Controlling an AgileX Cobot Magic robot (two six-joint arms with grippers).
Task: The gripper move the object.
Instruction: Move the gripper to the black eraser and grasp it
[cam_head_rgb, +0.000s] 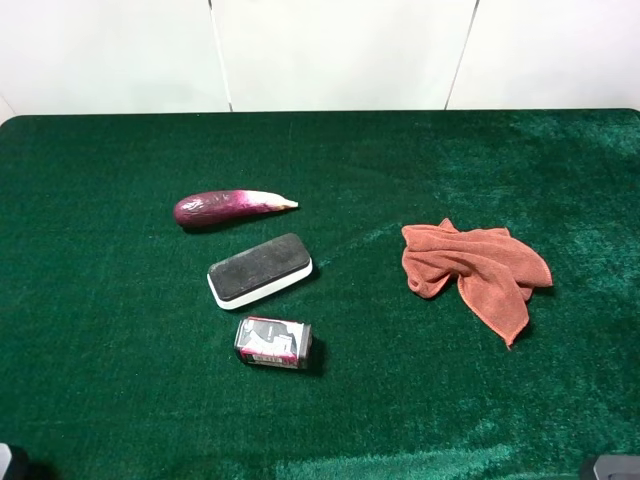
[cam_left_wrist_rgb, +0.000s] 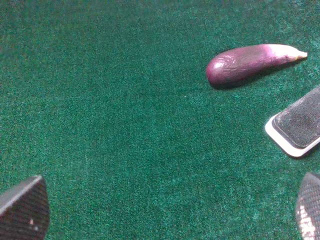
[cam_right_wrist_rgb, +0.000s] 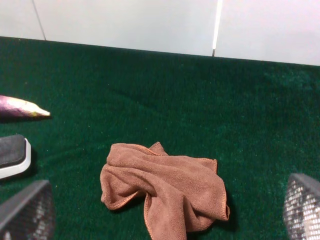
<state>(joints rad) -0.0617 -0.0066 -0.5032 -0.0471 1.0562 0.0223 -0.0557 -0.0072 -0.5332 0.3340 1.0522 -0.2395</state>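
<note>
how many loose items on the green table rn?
4: eggplant farthest back, eraser in front of it, crushed can nearest, orange cloth to the right. None look hidden.

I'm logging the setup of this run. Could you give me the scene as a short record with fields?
table: green cloth cover
eraser: flat, black felt up, between eggplant and can, touching neither
eggplant: behind eraser, pale tip to the right
can: crushed, on its side, in front of eraser
rag: orange, crumpled, apart to the right
left tool: open, empty, touching nothing
right tool: open, empty, facing the rag
</note>
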